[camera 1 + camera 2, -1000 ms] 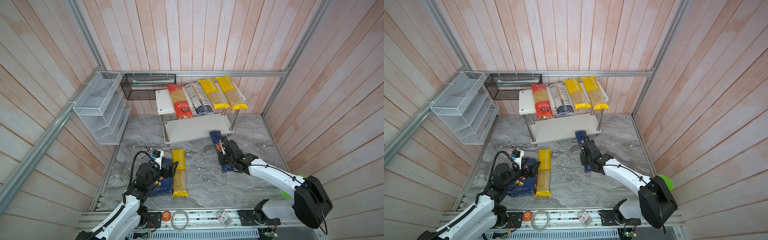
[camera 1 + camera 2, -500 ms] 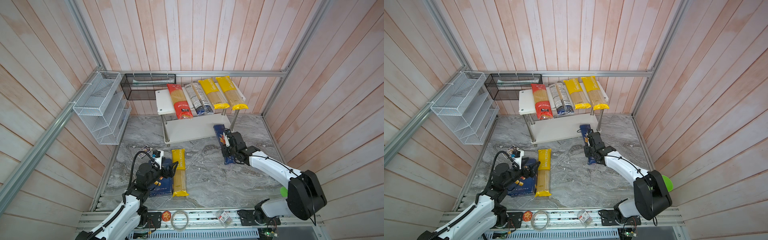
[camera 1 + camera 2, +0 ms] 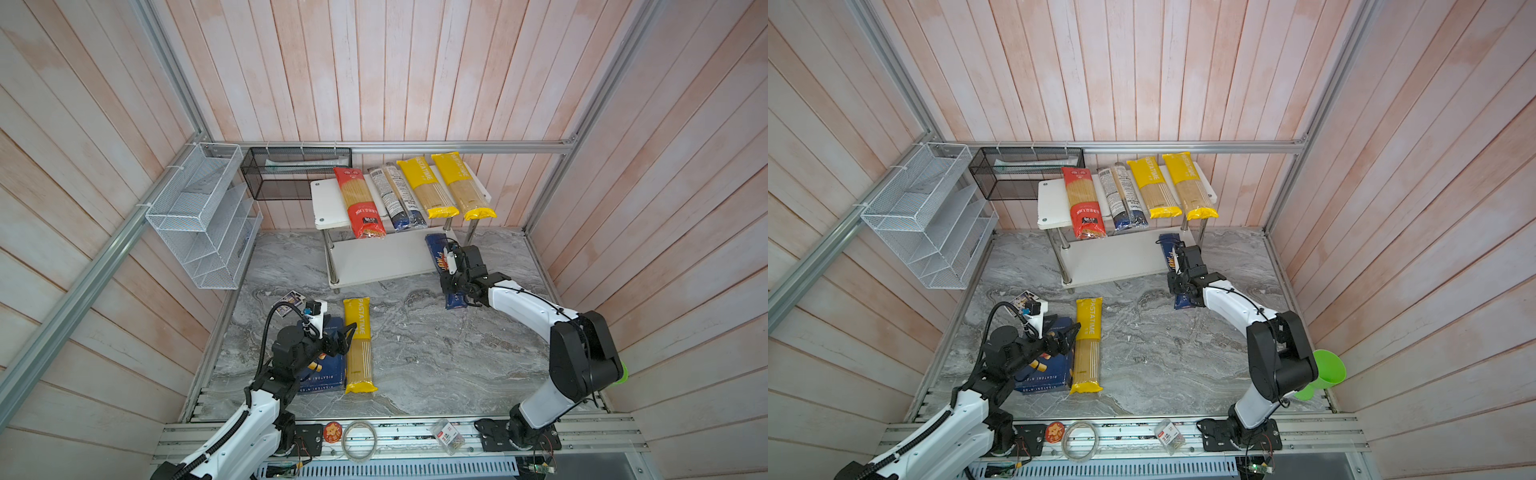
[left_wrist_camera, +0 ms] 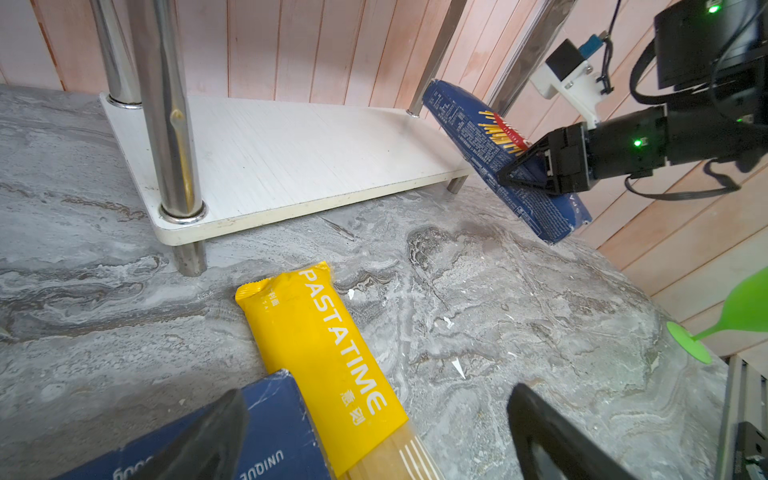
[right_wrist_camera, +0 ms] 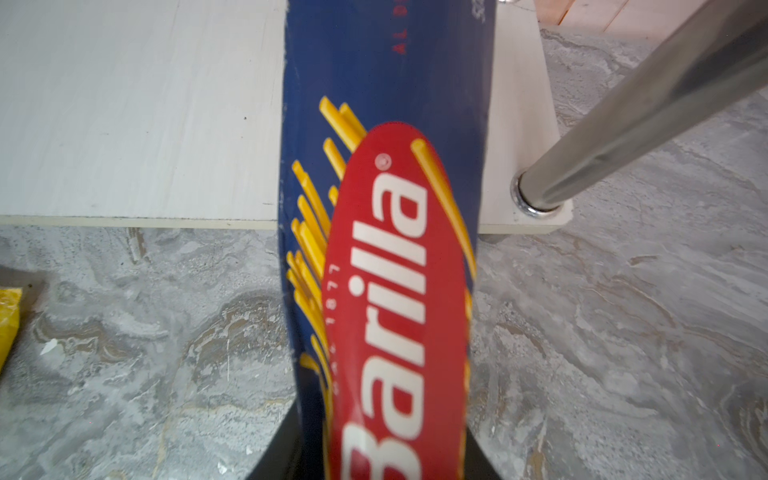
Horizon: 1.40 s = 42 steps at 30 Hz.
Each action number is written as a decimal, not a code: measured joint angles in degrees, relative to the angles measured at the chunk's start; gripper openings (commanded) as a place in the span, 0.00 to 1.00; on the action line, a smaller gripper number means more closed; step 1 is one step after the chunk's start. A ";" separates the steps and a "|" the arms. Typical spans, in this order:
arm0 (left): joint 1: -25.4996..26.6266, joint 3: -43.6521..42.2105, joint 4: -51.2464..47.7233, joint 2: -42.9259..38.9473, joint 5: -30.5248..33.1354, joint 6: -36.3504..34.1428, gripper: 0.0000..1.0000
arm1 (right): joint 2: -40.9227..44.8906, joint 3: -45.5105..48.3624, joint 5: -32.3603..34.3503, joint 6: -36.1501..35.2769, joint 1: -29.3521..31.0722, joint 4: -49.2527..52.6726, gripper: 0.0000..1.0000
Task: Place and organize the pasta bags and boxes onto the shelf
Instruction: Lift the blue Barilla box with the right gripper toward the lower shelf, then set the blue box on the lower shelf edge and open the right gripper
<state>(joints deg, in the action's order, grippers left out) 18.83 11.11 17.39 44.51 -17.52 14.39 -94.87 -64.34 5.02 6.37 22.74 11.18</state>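
- Dark blue long narrow Barilla spaghetti box: pinched between the fingers of the right gripper, tilted, its far end over the lower board of the white two-board chrome-post shelf.
- Left gripper: fingers spread apart, above the wide dark blue rigatoni box and the yellow PASTATIME bag, which lie side by side on the grey marble floor.
- Top board: red bag, blue-and-clear bag and two yellow bags, side by side.

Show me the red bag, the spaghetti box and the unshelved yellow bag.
red bag (image 3: 356, 197): in a top view, clear window.
spaghetti box (image 5: 395, 291): right wrist view, red logo.
unshelved yellow bag (image 4: 328, 328): left wrist view, yellow label.
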 measured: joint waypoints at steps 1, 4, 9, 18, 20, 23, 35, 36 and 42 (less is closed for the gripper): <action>0.00 0.00 0.00 0.02 0.00 0.00 1.00 | -0.74 -0.33 -0.37 -0.04 -0.20 -0.24 0.25; -0.02 0.00 0.00 0.02 0.00 0.00 1.00 | -2.93 -1.40 -1.46 -0.26 -0.96 -0.50 0.25; -0.02 0.00 0.00 0.02 0.00 0.00 1.00 | -6.73 -4.92 -2.60 -0.46 -2.64 -0.48 0.25; 0.00 0.00 0.00 0.02 0.00 0.00 1.00 | -12.37 -12.48 -3.08 -0.98 -4.22 -0.42 0.25; -0.02 0.00 0.00 0.02 0.00 0.00 1.00 | -13.70 -13.77 -3.21 -1.18 -4.48 -0.44 0.24; 0.00 0.00 0.00 0.02 0.00 0.00 1.00 | -15.26 -14.95 -3.45 -1.57 -4.81 -0.26 0.25; 0.00 0.00 0.00 0.07 0.00 0.00 1.00 | -19.85 -21.27 -3.82 -2.05 -6.40 0.76 0.31; -0.02 0.00 0.00 0.09 0.00 0.00 1.00 | -20.00 -21.55 -3.82 -2.10 -6.47 0.87 0.32; -0.02 0.00 0.02 0.13 0.02 0.00 0.99 | -20.65 -22.40 -3.87 -2.10 -6.69 1.07 0.42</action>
<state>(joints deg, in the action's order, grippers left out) 18.81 11.11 17.41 44.64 -17.50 14.39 -115.52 -86.74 1.15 4.27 16.05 12.25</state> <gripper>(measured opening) 0.995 0.372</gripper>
